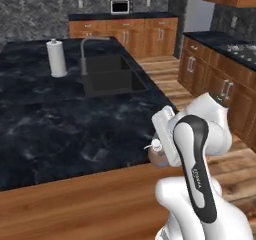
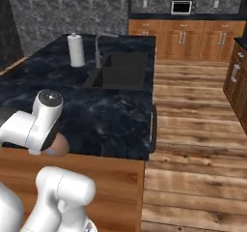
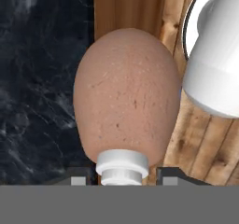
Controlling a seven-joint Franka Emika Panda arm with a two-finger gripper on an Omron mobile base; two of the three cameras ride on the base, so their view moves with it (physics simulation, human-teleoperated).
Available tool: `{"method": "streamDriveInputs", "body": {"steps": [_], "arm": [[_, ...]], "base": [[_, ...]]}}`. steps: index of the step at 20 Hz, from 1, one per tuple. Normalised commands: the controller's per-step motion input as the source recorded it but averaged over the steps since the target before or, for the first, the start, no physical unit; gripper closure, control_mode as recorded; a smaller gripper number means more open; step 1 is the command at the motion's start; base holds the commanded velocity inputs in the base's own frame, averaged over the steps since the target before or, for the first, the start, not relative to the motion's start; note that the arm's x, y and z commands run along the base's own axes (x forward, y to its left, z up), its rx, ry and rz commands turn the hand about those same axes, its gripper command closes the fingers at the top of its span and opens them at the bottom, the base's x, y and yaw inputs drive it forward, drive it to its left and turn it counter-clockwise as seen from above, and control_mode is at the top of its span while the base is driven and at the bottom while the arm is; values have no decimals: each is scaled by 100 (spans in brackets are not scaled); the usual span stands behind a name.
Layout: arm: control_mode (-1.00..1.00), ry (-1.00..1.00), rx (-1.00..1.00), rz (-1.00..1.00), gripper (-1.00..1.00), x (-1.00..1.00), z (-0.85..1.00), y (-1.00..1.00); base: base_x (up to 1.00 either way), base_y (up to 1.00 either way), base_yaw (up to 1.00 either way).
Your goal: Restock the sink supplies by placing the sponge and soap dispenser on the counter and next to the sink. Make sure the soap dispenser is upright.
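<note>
My gripper [image 3: 123,176] is shut on the soap dispenser [image 3: 126,97], a rounded brown-orange bottle, with one finger on each side of its white pump neck. In the left base view the soap dispenser [image 1: 157,154] hangs at the near edge of the dark marbled counter [image 1: 50,124], just beside my arm. From the right base view the soap dispenser [image 2: 59,146] peeks out under the wrist, over the counter [image 2: 111,115] edge. The black double sink [image 1: 112,76] [image 2: 120,71] lies far back on the counter. The sponge is out of view.
A white paper towel roll [image 1: 56,58] [image 2: 75,50] stands left of the faucet [image 1: 84,54] [image 2: 99,47]. Wooden cabinets [image 1: 215,84] line the right side, with a wood floor [image 2: 193,129] between them and the island. A dark handle [image 2: 154,122] hangs on the island's right end.
</note>
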Motion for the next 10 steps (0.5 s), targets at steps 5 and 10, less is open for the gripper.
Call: {"method": "streamDriveInputs", "body": {"steps": [5, 10], "arm": [[100, 0, 0, 0, 100, 0, 0, 0], [100, 0, 0, 0, 100, 0, 0, 0]], "base": [[0, -100, -13], [25, -100, -1]]}}
